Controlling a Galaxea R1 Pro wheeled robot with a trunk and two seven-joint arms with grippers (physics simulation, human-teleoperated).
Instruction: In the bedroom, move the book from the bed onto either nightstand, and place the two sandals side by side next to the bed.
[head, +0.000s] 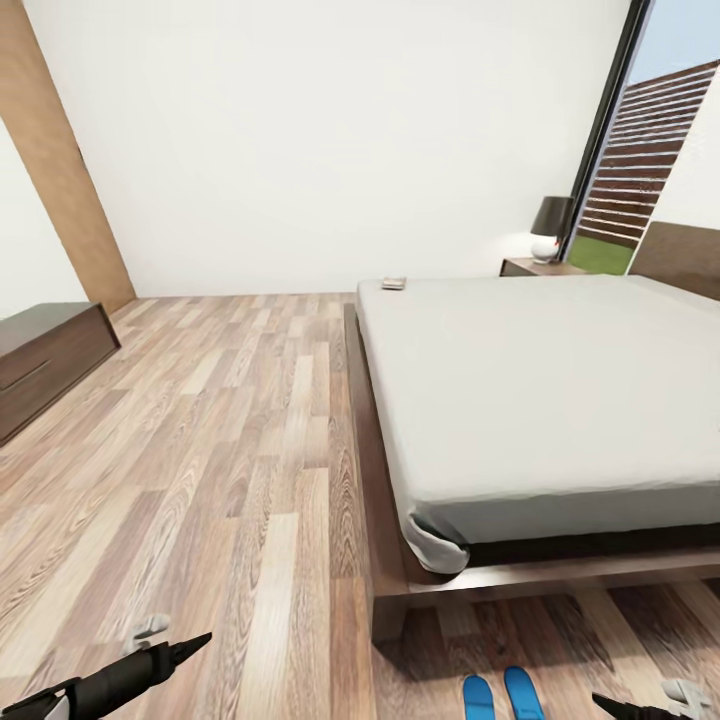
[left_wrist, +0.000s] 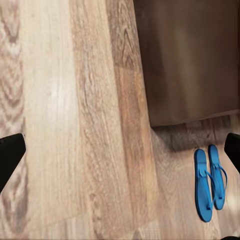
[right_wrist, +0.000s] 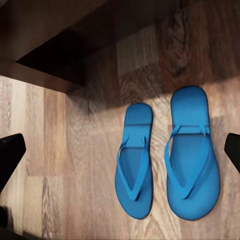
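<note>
1 bed (head: 560, 400) is recorded bearing 1 book (head: 394, 283) at its far corner, 1 nightstand (head: 540, 267) carrying 1 lamp (head: 550, 228), and 2 sandals (right_wrist: 165, 157) laid side by side on the floor (head: 200, 450) by the frame, with both grippers' jaws spread wide, empty.
</note>
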